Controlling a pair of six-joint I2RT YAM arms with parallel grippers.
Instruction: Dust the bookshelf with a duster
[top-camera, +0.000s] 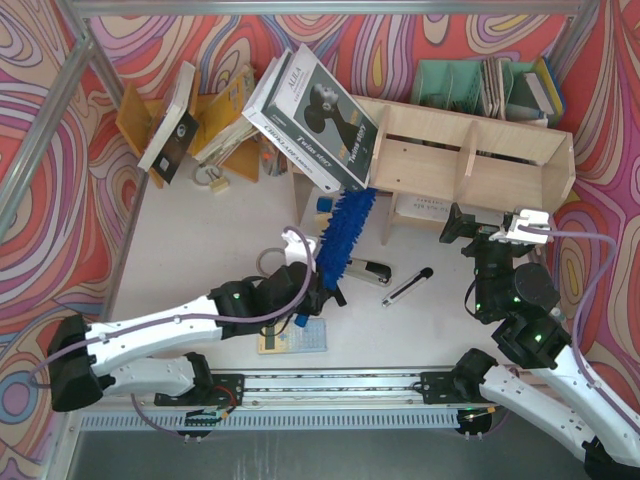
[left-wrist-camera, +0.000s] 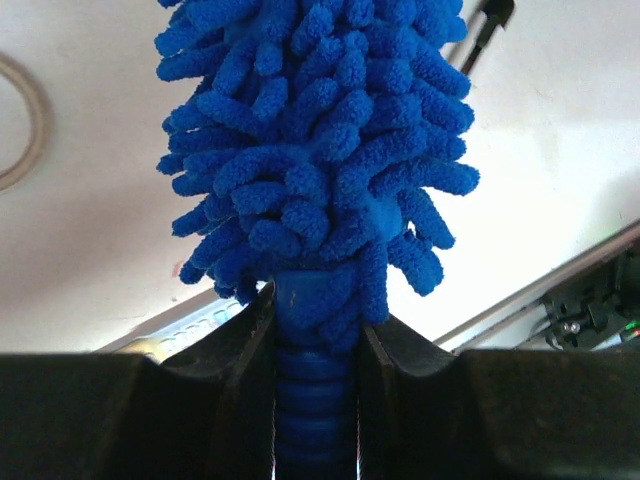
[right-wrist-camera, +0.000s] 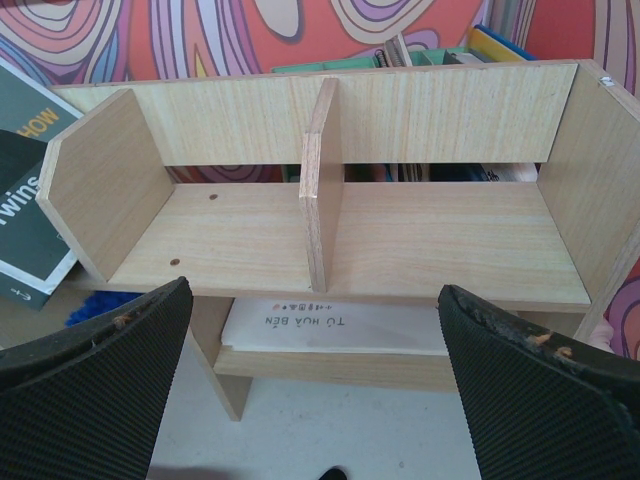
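Note:
The pale plywood bookshelf (top-camera: 470, 160) stands at the back right, its open compartments facing up and toward me; the right wrist view shows it head-on (right-wrist-camera: 400, 230). The blue fluffy duster (top-camera: 345, 235) slants from my left gripper (top-camera: 320, 288) up toward the shelf's left leg, its tip under leaning books. In the left wrist view my left gripper (left-wrist-camera: 315, 330) is shut on the duster's ribbed blue handle (left-wrist-camera: 315, 400), the fluffy head (left-wrist-camera: 320, 140) filling the frame. My right gripper (top-camera: 490, 228) hovers open and empty just in front of the shelf (right-wrist-camera: 315, 380).
Large books (top-camera: 320, 115) lean on the shelf's left end. A white book (right-wrist-camera: 340, 325) lies under the shelf. A stapler (top-camera: 368, 270) and black pen (top-camera: 408, 286) lie mid-table, a small flat object (top-camera: 295, 338) near front. An orange-yellow rack (top-camera: 215, 120) stands back left, a green organiser (top-camera: 480, 85) behind the shelf.

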